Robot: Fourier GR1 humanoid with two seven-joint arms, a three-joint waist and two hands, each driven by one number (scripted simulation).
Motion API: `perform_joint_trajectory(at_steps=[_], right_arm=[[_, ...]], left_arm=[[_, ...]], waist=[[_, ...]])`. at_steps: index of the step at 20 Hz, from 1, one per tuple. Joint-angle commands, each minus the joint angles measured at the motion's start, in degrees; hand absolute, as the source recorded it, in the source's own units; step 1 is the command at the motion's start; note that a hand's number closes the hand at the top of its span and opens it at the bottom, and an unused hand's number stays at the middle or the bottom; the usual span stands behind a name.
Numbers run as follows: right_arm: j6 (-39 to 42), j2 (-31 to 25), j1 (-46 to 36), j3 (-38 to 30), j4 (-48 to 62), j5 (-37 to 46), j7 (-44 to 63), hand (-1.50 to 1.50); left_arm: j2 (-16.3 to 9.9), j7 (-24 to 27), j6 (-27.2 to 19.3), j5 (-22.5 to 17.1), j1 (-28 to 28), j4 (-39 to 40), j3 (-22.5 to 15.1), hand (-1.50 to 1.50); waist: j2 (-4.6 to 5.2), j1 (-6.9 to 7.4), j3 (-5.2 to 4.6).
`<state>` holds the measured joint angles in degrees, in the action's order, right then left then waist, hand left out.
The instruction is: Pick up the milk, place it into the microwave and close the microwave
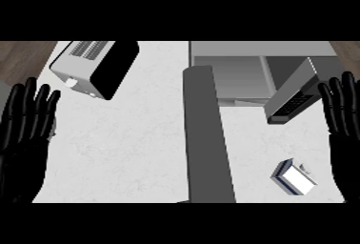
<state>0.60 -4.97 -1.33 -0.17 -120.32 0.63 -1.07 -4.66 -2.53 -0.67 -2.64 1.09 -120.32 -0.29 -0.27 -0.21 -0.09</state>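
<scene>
The milk (pixel 295 178) is a small white carton with blue edges, lying on the white counter at the lower right. The microwave (pixel 243 76) stands at the back right with its door (pixel 292 97) swung open toward the front; its grey inside shows. My right hand (pixel 343 114) is at the right edge, open with fingers up, above and to the right of the milk and apart from it. My left hand (pixel 25 124) is open at the left edge, far from both.
A slotted bread toaster with a dark side sits at the back left. A dark grey strip (pixel 207 143) runs down the counter's (pixel 119 152) middle, from the microwave's left side to the front edge.
</scene>
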Motion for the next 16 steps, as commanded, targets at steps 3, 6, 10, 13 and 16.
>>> perform_joint_trajectory(at_steps=[3, 6, 10, 13, 16], right_arm=[[10.48, -3.87, 9.22, -0.24, -3.71, -7.93, -3.46, -1.5], [21.08, -8.17, 16.64, 0.61, -4.88, -14.81, -8.18, -1.5], [29.8, -9.21, 24.87, 3.93, -5.01, -27.26, -6.74, -1.5], [34.48, -10.46, 32.06, 1.87, -6.45, -28.89, -10.23, -1.5], [38.47, -9.62, 35.71, -0.3, -5.52, -26.45, -13.45, -1.5]], left_arm=[[-2.97, 4.78, 3.31, -2.1, -0.85, 4.96, 5.06, -1.5], [-4.15, 4.35, 2.21, -1.02, -2.99, 6.29, 7.0, -1.5], [-0.2, 0.21, 0.51, -3.23, 0.66, 5.76, 4.84, -1.5], [-1.93, 2.07, 4.44, -7.5, 3.04, 6.79, 7.44, -1.5], [0.22, 2.36, 4.07, -6.26, 8.08, 2.51, 5.31, -1.5]], waist=[[0.2, -0.29, 0.09], [0.12, -1.22, 0.16], [-0.03, -1.16, 0.2], [0.04, -0.67, 0.12], [0.08, -0.26, 0.12]])
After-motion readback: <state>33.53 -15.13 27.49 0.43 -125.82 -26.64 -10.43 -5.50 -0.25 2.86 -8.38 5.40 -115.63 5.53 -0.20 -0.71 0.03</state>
